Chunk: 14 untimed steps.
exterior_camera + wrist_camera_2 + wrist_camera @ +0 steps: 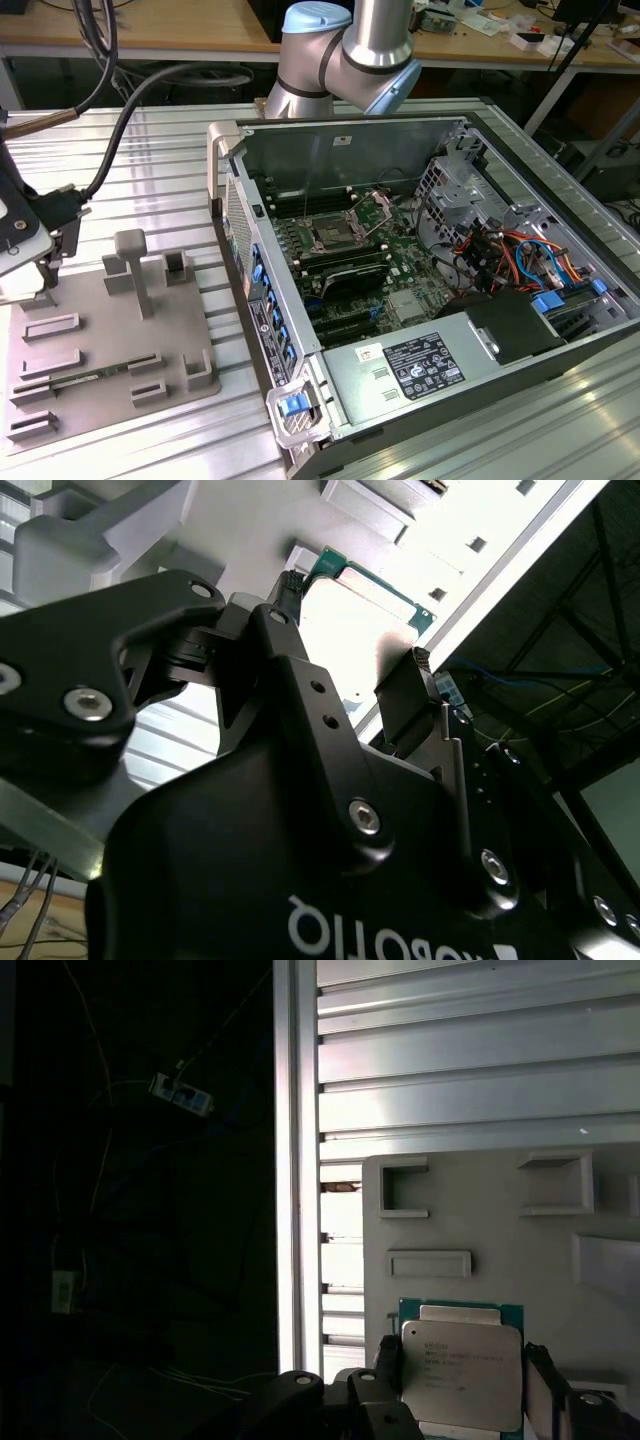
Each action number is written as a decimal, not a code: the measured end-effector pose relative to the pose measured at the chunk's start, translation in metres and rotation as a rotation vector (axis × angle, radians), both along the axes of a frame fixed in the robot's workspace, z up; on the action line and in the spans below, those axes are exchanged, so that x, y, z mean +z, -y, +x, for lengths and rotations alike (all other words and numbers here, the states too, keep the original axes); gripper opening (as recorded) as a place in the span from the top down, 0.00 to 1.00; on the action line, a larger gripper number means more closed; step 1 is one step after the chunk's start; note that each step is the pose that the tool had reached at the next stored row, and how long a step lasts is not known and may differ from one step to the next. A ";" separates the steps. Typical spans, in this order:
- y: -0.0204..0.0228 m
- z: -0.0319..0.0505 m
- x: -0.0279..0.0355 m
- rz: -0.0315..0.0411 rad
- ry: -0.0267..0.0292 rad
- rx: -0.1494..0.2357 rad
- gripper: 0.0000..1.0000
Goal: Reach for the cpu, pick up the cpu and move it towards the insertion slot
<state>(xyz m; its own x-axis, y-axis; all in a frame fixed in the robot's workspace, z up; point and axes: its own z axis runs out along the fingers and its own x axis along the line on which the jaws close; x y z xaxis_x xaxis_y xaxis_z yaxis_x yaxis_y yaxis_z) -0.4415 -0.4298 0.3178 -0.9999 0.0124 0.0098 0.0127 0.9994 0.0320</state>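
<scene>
We see the gripper [460,1352] poised with its 2 fingers [386,1360] closed on the cpu, 1 on either side, holding it above the grey tray [480,1210]; the insertion slot [328,235] sits well apart inside the open computer case [340,150].

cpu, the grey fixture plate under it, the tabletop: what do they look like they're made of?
cpu: silvery metal lid with a dull sheen, on a green board edge, likely laminate.
grey fixture plate: matte, uniform grey with moulded pockets; looks like plastic, possibly printed.
tabletop: ribbed slats with bright glare, probably extruded aluminium.
</scene>
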 end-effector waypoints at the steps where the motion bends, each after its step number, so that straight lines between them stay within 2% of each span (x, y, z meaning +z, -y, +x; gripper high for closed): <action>1: 0.0000 0.0000 0.0004 0.0000 0.0000 0.000 0.45; 14: 0.0000 0.0009 0.0058 0.0000 0.0000 0.000 0.45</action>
